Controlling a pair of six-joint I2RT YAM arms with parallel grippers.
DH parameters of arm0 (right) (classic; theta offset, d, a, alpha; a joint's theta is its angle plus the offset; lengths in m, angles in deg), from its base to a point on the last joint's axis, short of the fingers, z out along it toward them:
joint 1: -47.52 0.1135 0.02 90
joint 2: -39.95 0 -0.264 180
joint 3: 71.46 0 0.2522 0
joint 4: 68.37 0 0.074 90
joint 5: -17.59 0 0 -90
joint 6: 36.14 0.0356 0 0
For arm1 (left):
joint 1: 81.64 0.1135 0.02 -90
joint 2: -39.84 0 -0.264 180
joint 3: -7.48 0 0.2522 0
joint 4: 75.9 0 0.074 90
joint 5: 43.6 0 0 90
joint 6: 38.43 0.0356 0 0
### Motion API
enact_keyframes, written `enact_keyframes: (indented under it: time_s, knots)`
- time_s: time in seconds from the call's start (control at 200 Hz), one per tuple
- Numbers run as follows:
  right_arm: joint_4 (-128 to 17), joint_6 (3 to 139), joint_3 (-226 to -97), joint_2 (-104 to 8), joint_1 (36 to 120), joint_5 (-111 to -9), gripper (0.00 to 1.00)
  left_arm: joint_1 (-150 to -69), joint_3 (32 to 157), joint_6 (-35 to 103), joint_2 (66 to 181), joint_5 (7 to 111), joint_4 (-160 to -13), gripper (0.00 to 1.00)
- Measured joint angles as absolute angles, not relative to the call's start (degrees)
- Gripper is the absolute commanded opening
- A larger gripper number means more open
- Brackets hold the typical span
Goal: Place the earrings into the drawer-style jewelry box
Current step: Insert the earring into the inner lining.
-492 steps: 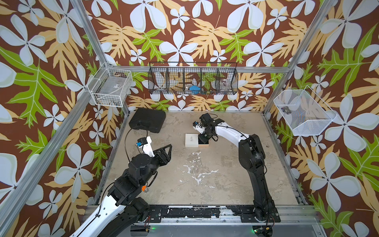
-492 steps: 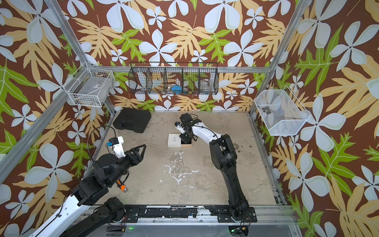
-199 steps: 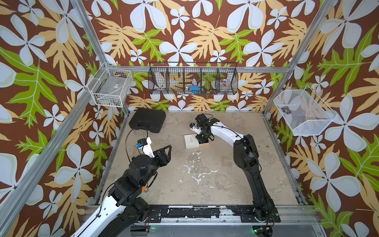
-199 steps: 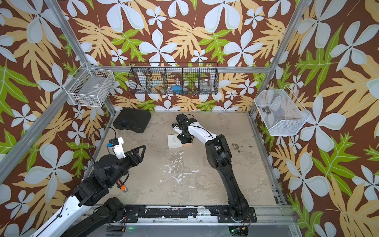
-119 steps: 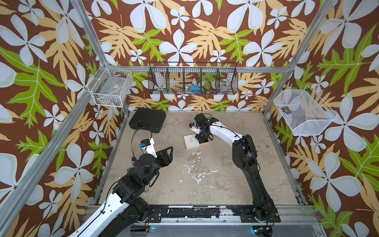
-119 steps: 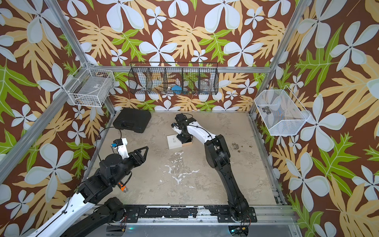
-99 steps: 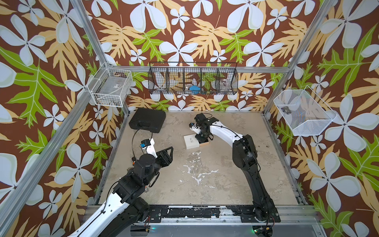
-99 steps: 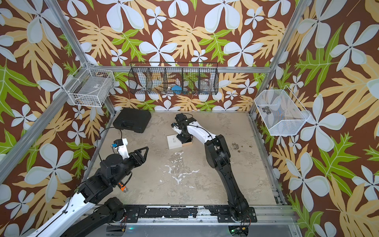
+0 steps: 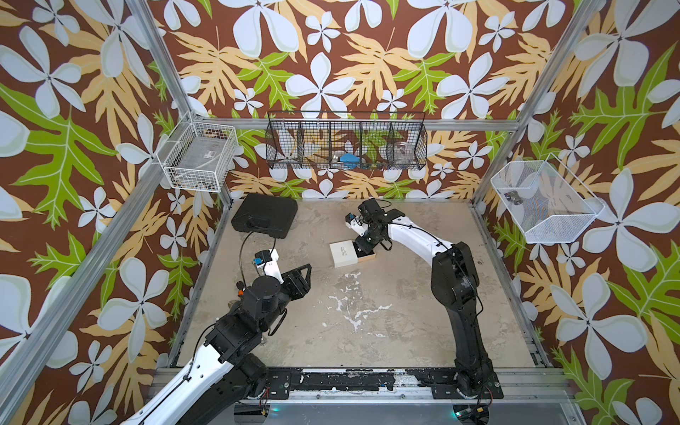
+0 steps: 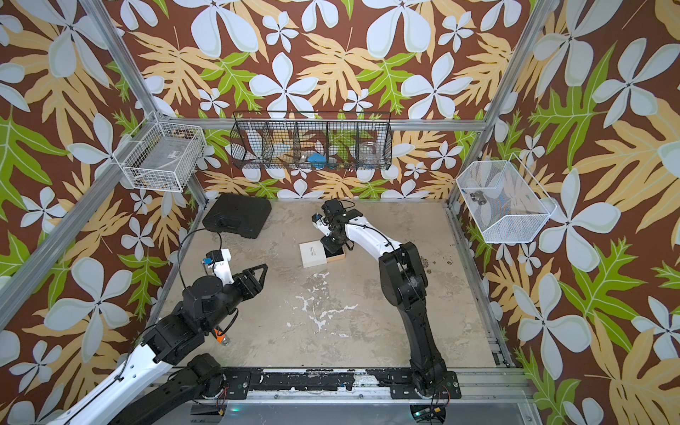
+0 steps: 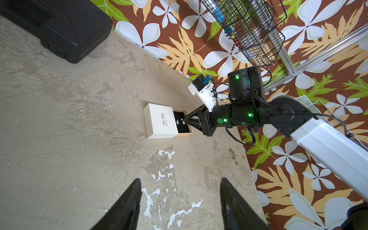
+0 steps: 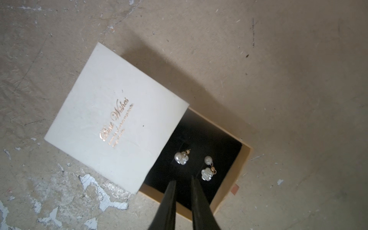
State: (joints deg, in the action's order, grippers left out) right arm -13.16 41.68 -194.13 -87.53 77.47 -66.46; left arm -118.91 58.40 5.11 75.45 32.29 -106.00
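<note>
Hovering over scuffed tabletop [image 9: 368, 331], floral walls [image 9: 331, 73], L claw [image 11: 180, 180] spread, R claw [image 12: 183, 179] barely parted near earrings [image 12: 181, 158].

Matt cardboard jewelry box [image 12: 111, 119], glossy pearl earrings [image 12: 181, 158]

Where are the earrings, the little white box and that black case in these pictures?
Earrings [image 12: 207, 173]: right wrist view, on one earring's flower-shaped pearl.
White box [image 12: 116, 119]: right wrist view, middle of its top.
Black case [image 9: 264, 216]: in a top view, middle of its lid.
</note>
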Motion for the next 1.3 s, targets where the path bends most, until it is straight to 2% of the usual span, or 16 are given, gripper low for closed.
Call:
enact_keyframes:
  time_s: [0.946,1.301]
  knots:
    - [-18.2,43.1,-193.4,-91.5,76.8,-64.8,0.11,-118.9,57.6,4.7,77.3,32.3,-105.1,0.64]
    - [-18.9,43.3,-192.9,-88.5,76.1,-64.8,0.11,-118.9,56.6,4.6,80.4,32.3,-102.4,0.64]
